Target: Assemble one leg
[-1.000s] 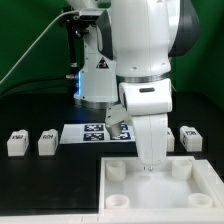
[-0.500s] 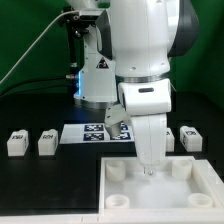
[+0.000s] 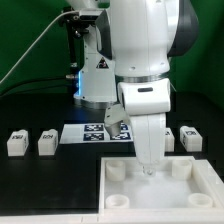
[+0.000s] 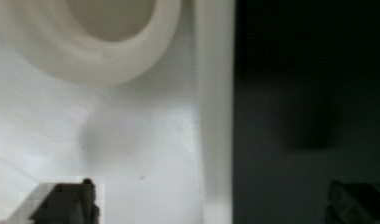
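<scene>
The 2-finger gripper (image 3: 150, 170) hangs wide open and empty over the far rim of the large white square plastic top (image 3: 160, 196). A small white rectangular plastic leg (image 3: 15, 142) stands well apart from that top.

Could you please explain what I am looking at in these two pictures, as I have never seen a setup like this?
The big white machine is a robot arm. At its end sits a gripper with two fingers. One picture comes from a camera standing off the arm, which sees the whole scene. The other comes from a camera on the wrist, looking down past the fingertips.

On the black table lie a large white square top with round corner sockets, small white legs bearing tags, and a flat marker board, which only helps the cameras.

The gripper hangs over the top's edge. Its fingers stand apart with nothing between them, so nothing is held.
</scene>
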`<state>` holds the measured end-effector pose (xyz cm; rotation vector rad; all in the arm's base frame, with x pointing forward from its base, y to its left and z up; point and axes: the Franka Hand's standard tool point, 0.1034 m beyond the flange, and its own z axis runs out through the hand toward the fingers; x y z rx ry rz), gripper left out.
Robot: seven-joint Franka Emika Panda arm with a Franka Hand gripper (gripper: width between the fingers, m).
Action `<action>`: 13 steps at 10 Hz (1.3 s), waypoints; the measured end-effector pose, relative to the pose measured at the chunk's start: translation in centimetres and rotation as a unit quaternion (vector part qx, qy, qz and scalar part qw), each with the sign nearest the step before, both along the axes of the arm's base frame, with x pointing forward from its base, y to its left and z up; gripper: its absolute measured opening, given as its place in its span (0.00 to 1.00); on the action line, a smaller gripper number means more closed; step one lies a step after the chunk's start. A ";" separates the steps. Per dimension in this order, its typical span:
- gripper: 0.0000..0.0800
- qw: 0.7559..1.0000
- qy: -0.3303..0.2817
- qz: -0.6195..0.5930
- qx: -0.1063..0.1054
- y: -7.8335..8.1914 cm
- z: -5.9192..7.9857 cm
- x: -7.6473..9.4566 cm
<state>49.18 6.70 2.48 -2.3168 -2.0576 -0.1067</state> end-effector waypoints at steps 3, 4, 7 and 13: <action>0.81 0.991 -0.008 -0.131 0.002 3.1 3.0 -0.5; 0.81 0.980 -0.007 -0.200 0.007 4.4 3.7 -0.7; 0.81 0.932 0.002 -0.361 0.023 8.3 4.7 -1.4; 0.81 0.799 0.037 -0.598 0.042 10.9 4.0 -3.6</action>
